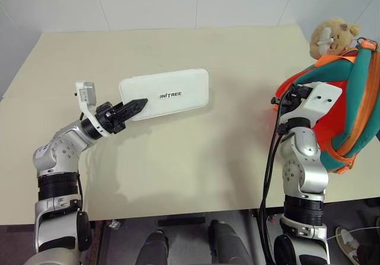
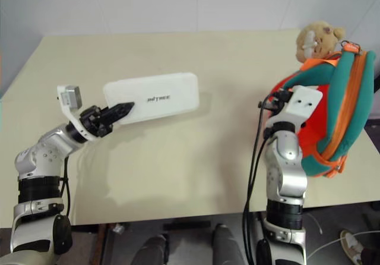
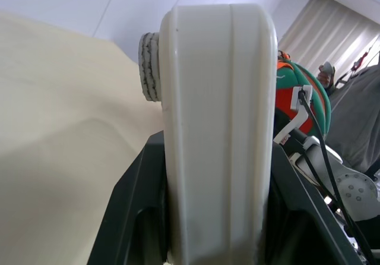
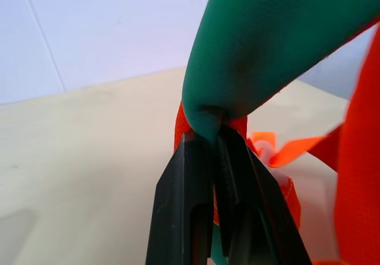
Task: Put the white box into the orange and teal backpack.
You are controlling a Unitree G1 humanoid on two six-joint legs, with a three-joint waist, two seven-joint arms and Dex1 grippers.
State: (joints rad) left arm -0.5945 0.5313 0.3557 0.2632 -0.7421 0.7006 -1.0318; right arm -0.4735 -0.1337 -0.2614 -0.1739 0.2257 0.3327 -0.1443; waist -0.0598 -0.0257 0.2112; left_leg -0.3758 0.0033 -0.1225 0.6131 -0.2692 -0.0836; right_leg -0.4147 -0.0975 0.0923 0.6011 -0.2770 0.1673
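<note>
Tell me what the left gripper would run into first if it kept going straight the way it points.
Nothing new: the left gripper is already clamped on the white box. Past the box's far end, its line appears to head toward the wall by the table's far right corner, though depth is unclear.

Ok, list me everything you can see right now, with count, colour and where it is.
white box: one, white with dark lettering, held off the table at its left end
orange and teal backpack: one, orange with teal panels, right side of the table
plush bear: one, tan, on top of the backpack
table: one, cream, under everything
left gripper: black fingers clamped on the box's end
right gripper: black fingers pinched on the backpack's teal edge
</note>
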